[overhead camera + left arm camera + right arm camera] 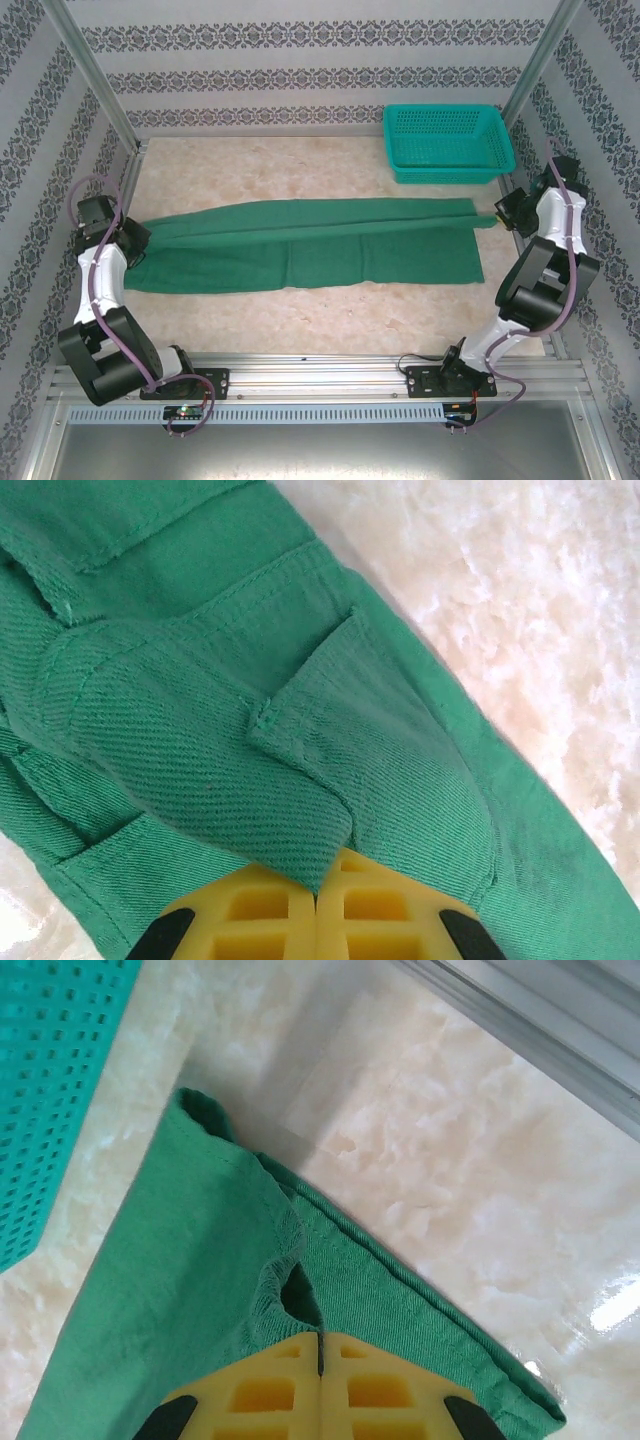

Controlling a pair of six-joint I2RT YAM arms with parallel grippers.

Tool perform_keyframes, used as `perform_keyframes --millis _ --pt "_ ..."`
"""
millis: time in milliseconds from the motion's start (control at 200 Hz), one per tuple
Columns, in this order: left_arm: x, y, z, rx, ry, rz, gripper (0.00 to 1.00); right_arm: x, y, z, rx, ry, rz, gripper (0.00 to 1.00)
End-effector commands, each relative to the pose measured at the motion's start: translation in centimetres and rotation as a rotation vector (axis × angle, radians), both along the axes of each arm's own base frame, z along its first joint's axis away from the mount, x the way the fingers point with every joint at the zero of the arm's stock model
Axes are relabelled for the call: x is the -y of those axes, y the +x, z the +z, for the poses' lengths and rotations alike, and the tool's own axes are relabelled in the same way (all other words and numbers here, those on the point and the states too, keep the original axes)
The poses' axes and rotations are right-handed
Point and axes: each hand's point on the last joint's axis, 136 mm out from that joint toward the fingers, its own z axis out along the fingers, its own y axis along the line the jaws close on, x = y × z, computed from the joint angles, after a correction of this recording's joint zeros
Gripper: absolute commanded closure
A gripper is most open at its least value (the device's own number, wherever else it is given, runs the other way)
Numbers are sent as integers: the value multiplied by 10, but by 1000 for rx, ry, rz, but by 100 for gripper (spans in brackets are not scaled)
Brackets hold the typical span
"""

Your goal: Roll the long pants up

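Trousers lie stretched across the middle of a pale marbled tabletop [300,170], seen from above. These long pants [310,245] are plain dark green cloth and run from the left side to the right. The legs lie side by side, with a fold held up taut between the left and right fingers, reaching a little further right as a narrow strip.

At the left end, the left fingers [138,243] sit at the wider waist part. The left wrist view shows these yellow fingers [300,900] pressed together with a raised fold of the twill cloth [300,730] pinched between them, beside a stitched pocket flap.

At the right end, the right fingers [500,218] meet the tip of the raised fold. In the right wrist view the fingers [305,1360] are also closed tight, gripping the puckered hem [200,1290] where it bunches at their tips.

A teal plastic mesh basket [445,140] stands in the far right corner of the tabletop, apart from the pants; its wall [50,1080] shows at the left of the right wrist view. Patterned walls [300,75] enclose the space.
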Motion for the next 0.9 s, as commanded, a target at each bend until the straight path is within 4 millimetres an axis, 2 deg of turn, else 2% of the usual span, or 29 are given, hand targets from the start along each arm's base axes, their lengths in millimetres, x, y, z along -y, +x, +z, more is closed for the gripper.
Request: perform_keyframes --millis 0,105,195,305,450,570,744,899 --pt "-13 -9 17 11 71 40 100 16 7 28 108 -84 -48 100" --pt "-17 -3 31 35 81 42 100 13 16 41 147 -72 -33 100" --pt "-19 -4 42 46 106 44 100 12 17 53 159 -80 -29 100" --pt "-20 -12 46 39 127 56 100 10 4 60 172 -113 -43 100" --pt "-19 -20 37 12 119 68 100 6 -20 62 184 -140 -73 100" --pt "-19 -27 24 -20 117 85 100 2 -34 52 161 -135 -83 100" --pt "-14 -41 1 -80 91 102 100 -5 -48 22 89 -103 -87 100" --pt "-10 -61 -17 -140 80 130 100 -3 -62 -6 19 -64 -126 100"
